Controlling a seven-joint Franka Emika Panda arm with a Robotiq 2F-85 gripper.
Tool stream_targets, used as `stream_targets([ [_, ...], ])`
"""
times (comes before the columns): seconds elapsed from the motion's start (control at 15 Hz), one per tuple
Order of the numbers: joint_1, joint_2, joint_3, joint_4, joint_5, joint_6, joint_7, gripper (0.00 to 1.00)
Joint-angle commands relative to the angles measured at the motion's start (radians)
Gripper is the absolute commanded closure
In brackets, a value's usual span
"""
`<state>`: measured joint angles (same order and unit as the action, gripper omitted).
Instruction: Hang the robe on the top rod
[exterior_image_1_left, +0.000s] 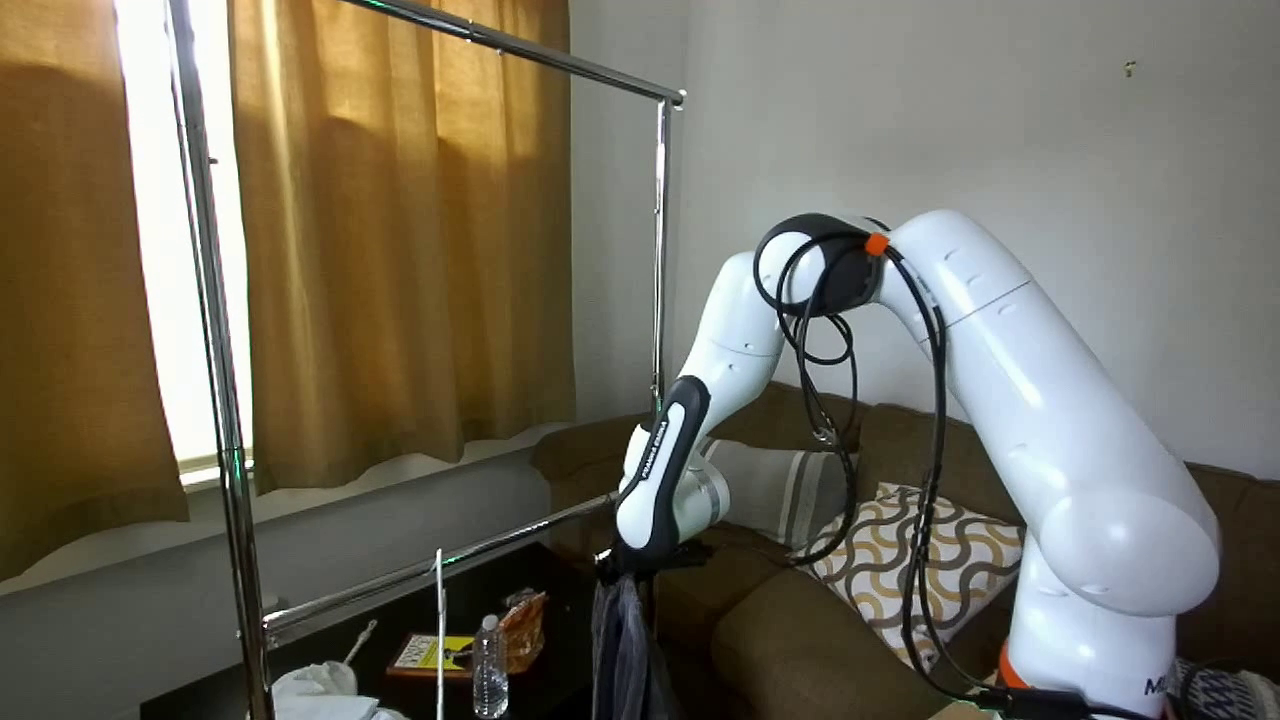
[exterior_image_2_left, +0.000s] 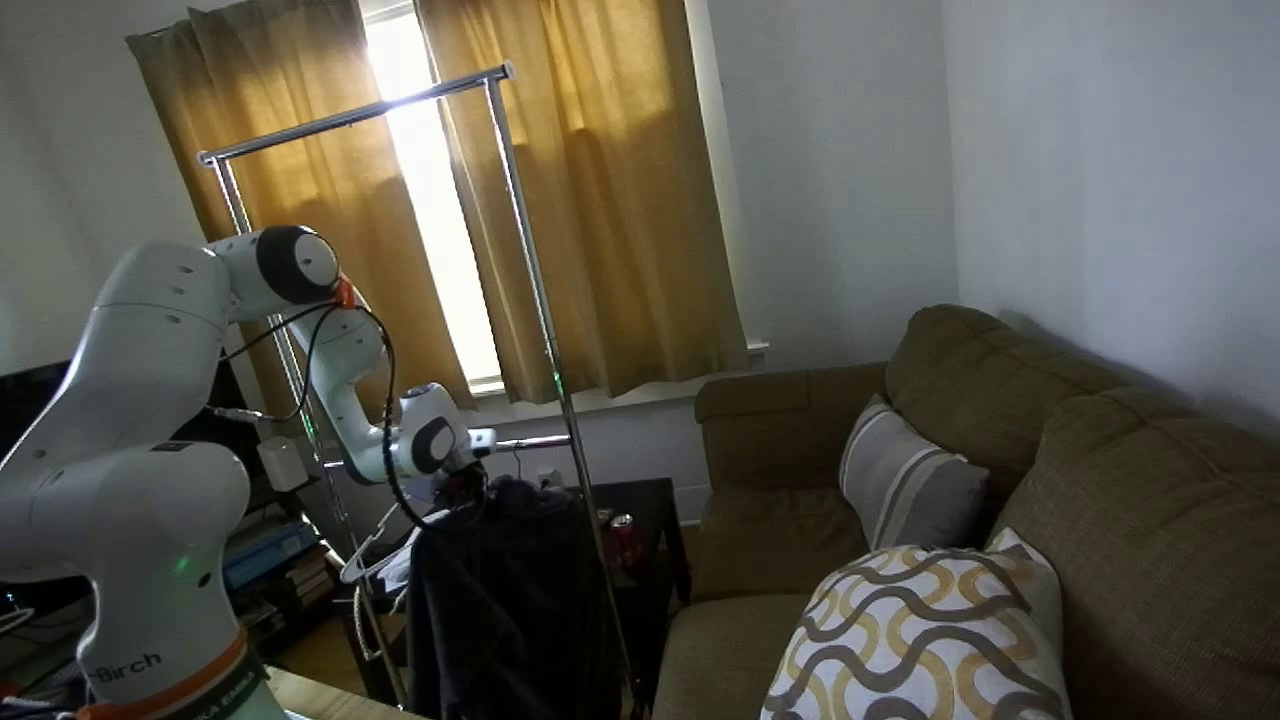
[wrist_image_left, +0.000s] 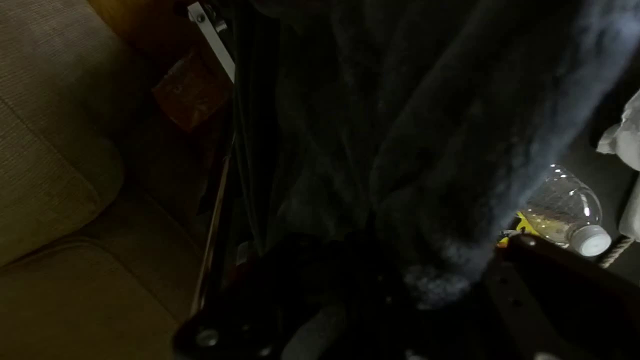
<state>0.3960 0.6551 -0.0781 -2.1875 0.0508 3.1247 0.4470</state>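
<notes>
Robe (exterior_image_2_left: 510, 600) hangs dark and loose from the gripper (exterior_image_1_left: 628, 572), well below the top rod (exterior_image_2_left: 355, 117) and apart from it. The gripper holds the robe near its upper end; the exact grip is too dark to make out in the wrist view. The lower bar (exterior_image_1_left: 520, 535) runs beneath the top rod. Tan curtains (exterior_image_1_left: 400, 250) fall behind the top rod in both exterior views, and in an exterior view a brown sofa (exterior_image_2_left: 785, 430) stands to the right of the top rod, lower than it.
</notes>
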Motion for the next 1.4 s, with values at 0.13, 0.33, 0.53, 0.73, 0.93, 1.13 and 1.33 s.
stream_targets([
  [0.13,0.244,-0.079,-0.234,-0.108,0.011,0.068,-0.012,0.97],
  [0.33,0.334,-0.065,-0.319,-0.118,0.036,0.11,-0.029,0.97],
  [0.53,0.384,-0.057,-0.357,-0.127,0.07,0.18,-0.054,0.97],
  [0.73,0.406,-0.053,-0.36,-0.138,0.132,0.261,-0.1,0.97],
  [0.93,0.422,-0.063,-0.352,-0.158,0.206,0.298,-0.158,0.97],
  [1.13,0.485,-0.083,-0.398,-0.191,0.231,0.277,-0.138,0.97],
  [1.33,0.522,-0.118,-0.418,-0.227,0.251,0.233,-0.124,0.97],
])
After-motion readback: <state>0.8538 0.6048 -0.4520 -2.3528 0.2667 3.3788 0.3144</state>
